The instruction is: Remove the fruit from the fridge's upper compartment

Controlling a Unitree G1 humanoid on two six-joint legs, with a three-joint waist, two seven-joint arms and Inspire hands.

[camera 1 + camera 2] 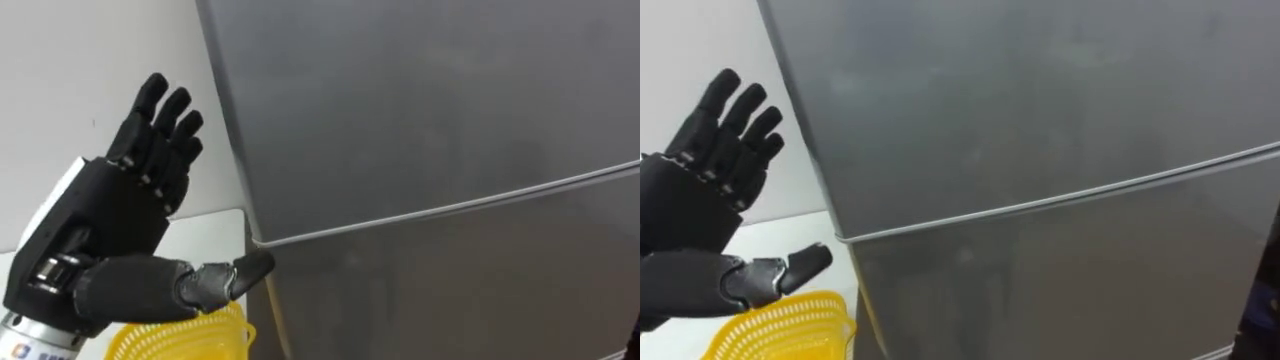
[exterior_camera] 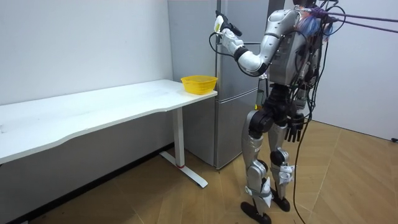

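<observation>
The grey fridge stands shut in front of me, its upper door (image 1: 420, 100) above a thin seam and the lower door (image 1: 480, 290) beneath. My left hand (image 1: 110, 230) is raised beside the upper door's left edge, open, with the fingers straight and spread. Its thumb tip (image 1: 250, 268) reaches the door edge at seam height, and it holds nothing. In the room view I stand upright facing the fridge (image 2: 239, 93), left hand (image 2: 227, 34) up at the door. My right hand (image 2: 295, 129) hangs by my hip, fingers relaxed and holding nothing.
A yellow mesh basket (image 1: 185, 340) sits on the corner of a long white table (image 2: 112, 102) just left of the fridge, under my raised hand. A white wall runs behind the table. Wood floor lies behind me.
</observation>
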